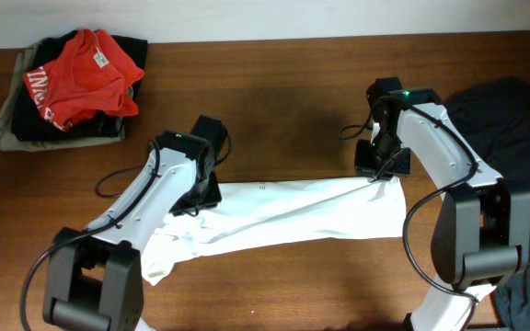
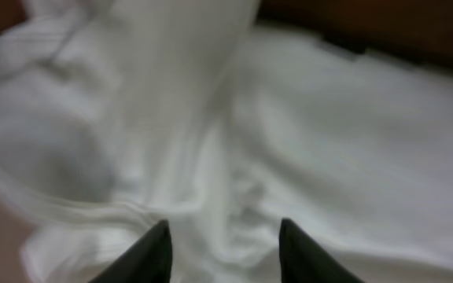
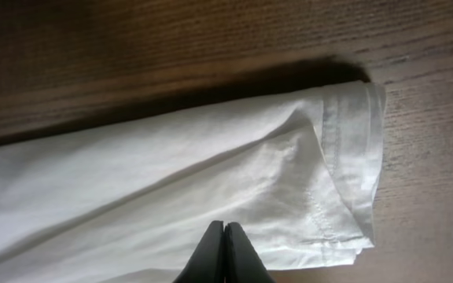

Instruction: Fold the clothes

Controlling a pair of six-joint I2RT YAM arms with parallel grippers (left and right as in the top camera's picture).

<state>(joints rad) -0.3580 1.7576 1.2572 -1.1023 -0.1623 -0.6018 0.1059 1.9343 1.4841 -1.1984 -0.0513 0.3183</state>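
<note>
Overhead, the white garment (image 1: 293, 216) lies stretched into a long, rumpled band across the middle of the table (image 1: 274, 101) — half-folded at best. The left gripper (image 1: 196, 198) hangs over its left end, fingers spread apart. The right gripper (image 3: 224, 251) sits at the hemmed right end, tips pressed together with no cloth visibly between them. Stacked clothes (image 1: 67, 87) at the far-left corner look finished — a dark garment (image 1: 513, 115) at the right edge does not.
</note>
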